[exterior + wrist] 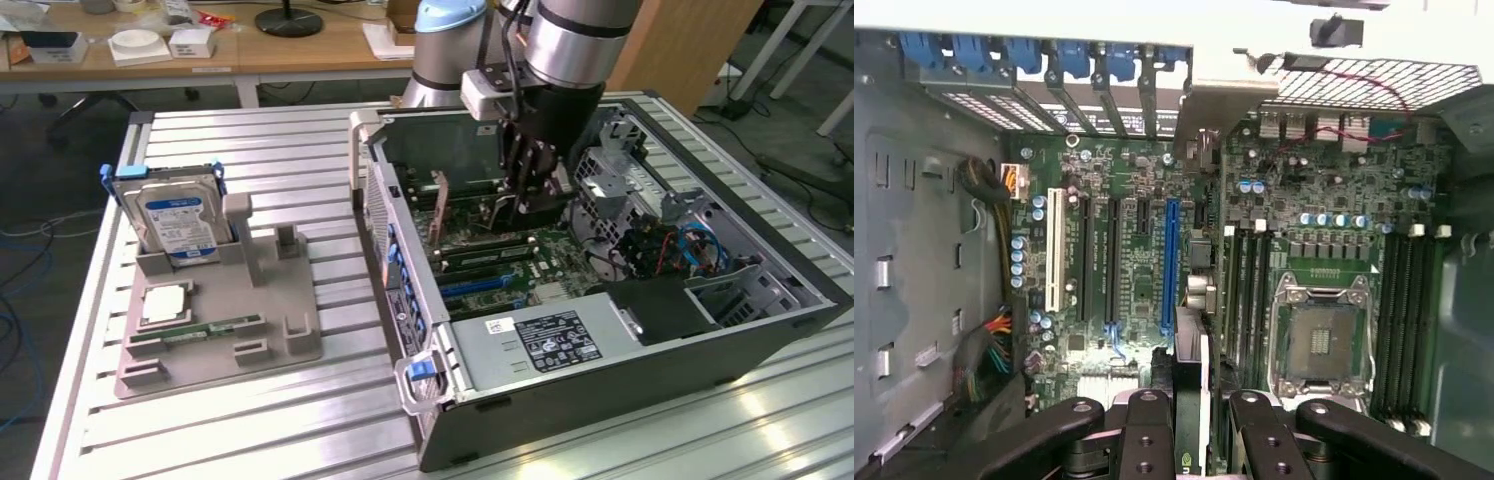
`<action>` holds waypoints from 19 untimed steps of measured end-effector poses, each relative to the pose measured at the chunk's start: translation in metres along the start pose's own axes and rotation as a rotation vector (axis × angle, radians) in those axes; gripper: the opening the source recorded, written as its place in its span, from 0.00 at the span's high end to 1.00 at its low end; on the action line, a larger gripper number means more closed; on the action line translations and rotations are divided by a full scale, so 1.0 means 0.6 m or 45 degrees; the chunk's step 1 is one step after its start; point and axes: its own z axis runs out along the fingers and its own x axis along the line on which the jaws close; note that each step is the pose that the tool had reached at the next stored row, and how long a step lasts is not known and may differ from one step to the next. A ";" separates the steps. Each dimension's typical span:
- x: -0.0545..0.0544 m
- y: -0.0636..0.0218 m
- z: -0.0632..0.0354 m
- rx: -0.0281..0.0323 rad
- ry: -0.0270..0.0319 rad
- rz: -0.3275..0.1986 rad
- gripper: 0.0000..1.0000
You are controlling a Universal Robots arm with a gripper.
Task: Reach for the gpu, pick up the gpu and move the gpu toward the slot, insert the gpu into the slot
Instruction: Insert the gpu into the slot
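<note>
The one gripper [1199,440], inside the open case [747,330], pinches the one gpu [1191,370] edge-on between its two fingers [1147,430]. Just ahead of the card's edge lies the blue slot [1171,260]. Past it are two long black slots [1086,255] and one white slot [1057,250]. One CPU socket [1322,340] sits on the other side.

arm [574,40] upright, wrist straight down | end effector [531,200] pointing down | fingers [1149,430] clamped on gpu [1192,360] between them
</note>
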 end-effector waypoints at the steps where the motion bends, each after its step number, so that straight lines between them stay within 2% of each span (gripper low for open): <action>1: 0.001 0.001 0.003 0.0000 0.0000 0.003 0.74; 7: 0.006 0.002 0.014 0.0001 0.0000 0.007 0.74; 11: 0.006 0.005 0.025 0.0011 0.0005 0.041 0.74; 15: 0.010 0.005 0.029 0.0013 0.0006 0.046 0.74; 19: 0.011 0.013 0.035 0.0014 0.0007 0.047 0.74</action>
